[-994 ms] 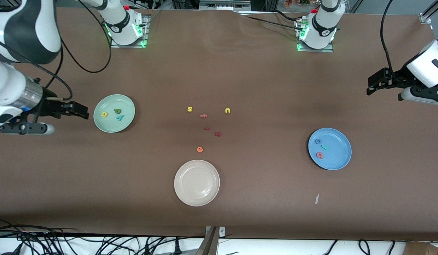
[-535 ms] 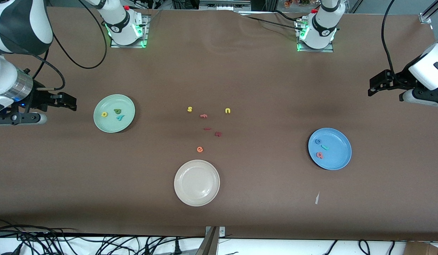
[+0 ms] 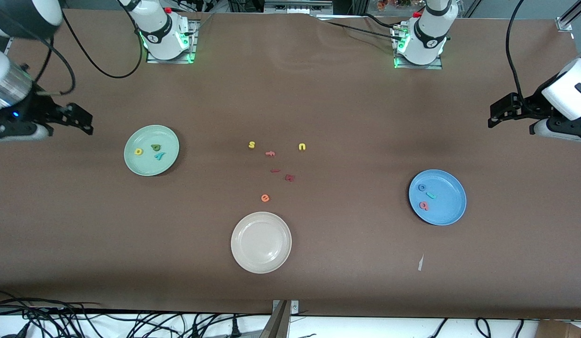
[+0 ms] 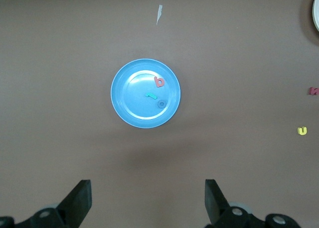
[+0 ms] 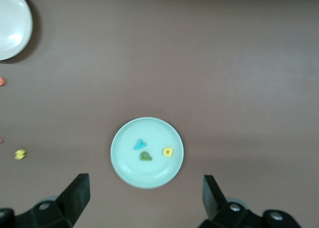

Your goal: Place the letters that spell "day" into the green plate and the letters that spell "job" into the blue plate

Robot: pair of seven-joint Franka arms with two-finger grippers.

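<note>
The green plate [image 3: 149, 167] holds the yellow "a" [image 3: 138, 151], dark green "d" [image 3: 156, 147] and teal "y" [image 3: 159, 156]. In the blue plate [image 3: 449, 207] lie the blue "o" [image 3: 422, 188], teal "j" [image 3: 430, 195] and salmon "b" [image 3: 424, 205]. My right gripper [image 3: 82, 120] hangs open and empty over bare table, toward the right arm's end from the green plate [image 5: 149, 176]. My left gripper [image 3: 496, 112] is open and empty over bare table at the left arm's end. The blue plate [image 4: 130, 104] shows past the left gripper [image 4: 148, 203].
A cream-white plate [image 3: 261, 220] sits near the front edge at mid-table. Loose letters lie mid-table: yellow "s" [image 3: 251, 144], pink "f" [image 3: 270, 153], yellow "u" [image 3: 301, 147], two dark red pieces [image 3: 289, 177], orange "e" [image 3: 265, 198]. A paper scrap [image 3: 420, 263] lies near the blue plate.
My right gripper has drawn back from the green plate toward the right arm's end of the table. The left gripper has barely shifted. The letters have not moved.
</note>
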